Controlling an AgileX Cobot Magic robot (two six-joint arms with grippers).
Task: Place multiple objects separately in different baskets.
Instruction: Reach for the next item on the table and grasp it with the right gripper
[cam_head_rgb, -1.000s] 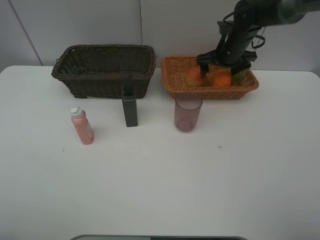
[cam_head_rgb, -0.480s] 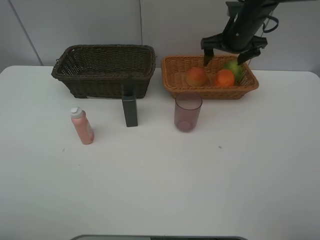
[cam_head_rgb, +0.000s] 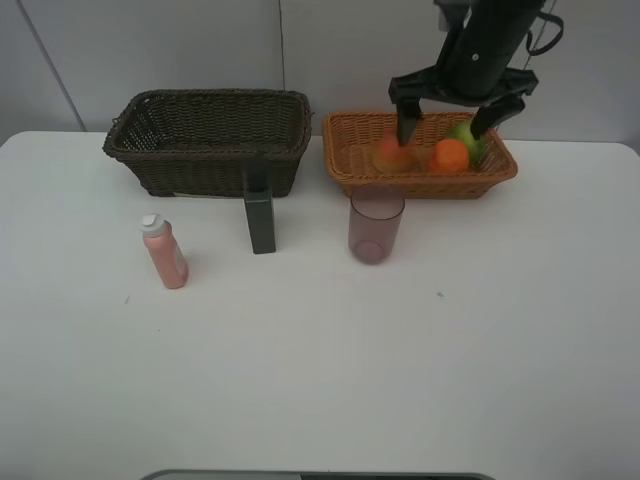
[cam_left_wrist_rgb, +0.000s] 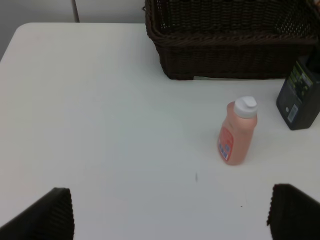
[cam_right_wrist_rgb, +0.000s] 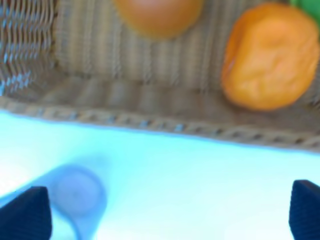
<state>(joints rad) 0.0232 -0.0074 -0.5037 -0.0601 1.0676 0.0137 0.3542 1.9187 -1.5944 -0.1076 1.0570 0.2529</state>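
Observation:
My right gripper (cam_head_rgb: 445, 120) hangs open and empty over the light orange-tan basket (cam_head_rgb: 420, 186). Inside this basket lie an orange (cam_head_rgb: 450, 156), a green fruit (cam_head_rgb: 468, 134) and a red-orange fruit (cam_head_rgb: 391, 155). The right wrist view shows the orange (cam_right_wrist_rgb: 270, 55), the red-orange fruit (cam_right_wrist_rgb: 157, 15), the basket's front wall (cam_right_wrist_rgb: 150, 100) and the blurred cup (cam_right_wrist_rgb: 75, 195). On the table stand the pinkish cup (cam_head_rgb: 376, 226), the dark bottle (cam_head_rgb: 260, 220) and the pink bottle (cam_head_rgb: 164, 252). My left gripper (cam_left_wrist_rgb: 170, 220) is open above the table, short of the pink bottle (cam_left_wrist_rgb: 237, 132).
The dark brown basket (cam_head_rgb: 205, 140) stands at the back left with nothing visible inside. In the left wrist view its wall (cam_left_wrist_rgb: 230, 50) rises behind the dark bottle (cam_left_wrist_rgb: 298, 95). The white table's left edge (cam_left_wrist_rgb: 10, 45) is near.
My right gripper rose out of the light basket, leaving the orange among the other fruits, then shifted slightly toward the basket's front. The other objects stayed put.

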